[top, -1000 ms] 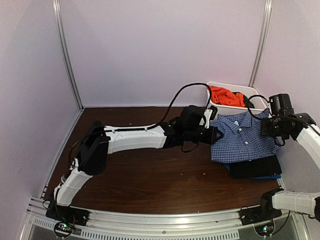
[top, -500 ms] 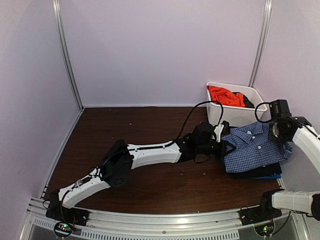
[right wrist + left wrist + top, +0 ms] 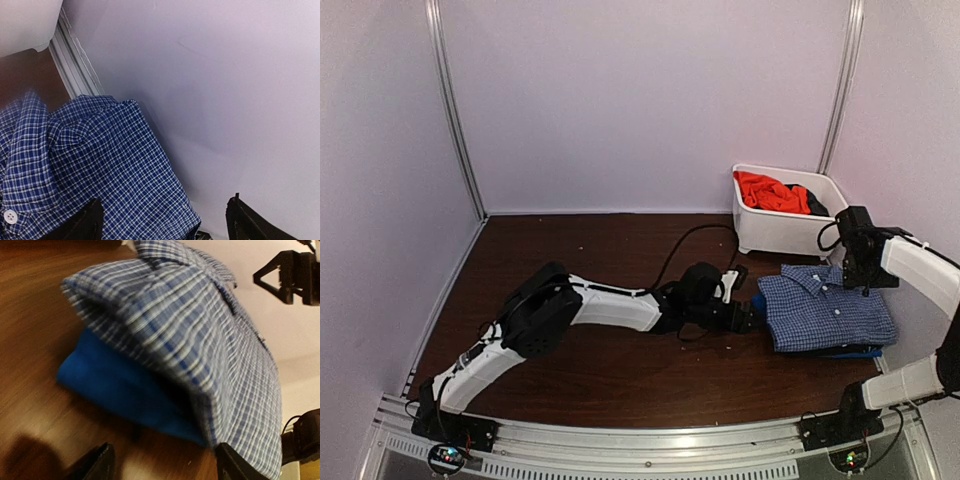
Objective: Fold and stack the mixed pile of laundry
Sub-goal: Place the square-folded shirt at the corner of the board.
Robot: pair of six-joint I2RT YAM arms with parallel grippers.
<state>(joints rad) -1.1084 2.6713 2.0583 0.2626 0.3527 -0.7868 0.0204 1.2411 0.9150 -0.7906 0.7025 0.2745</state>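
**Checked shirt set down on the stack; both grippers let go.**

A second ago both arms held the checked shirt [image 3: 828, 312] pinched shut. It now lies folded on a blue piece [image 3: 117, 387] at the right of the table [image 3: 610, 250], just in front of the white tub [image 3: 760, 235]. The left gripper [image 3: 747, 318] sits low beside the stack's left edge, jaws apart and empty. The right gripper [image 3: 860, 288] hangs over the shirt's far corner, spread wide and holding nothing. This garment appears done, while the orange T-shirt [image 3: 768, 190] waits in the tub. The shirt covers the stack beneath apart from some blue at the left edge and a dark and blue strip at the near edge, so the number of pieces cannot be told. The left wrist view is blurred, and the tub's rim hides part of its contents.
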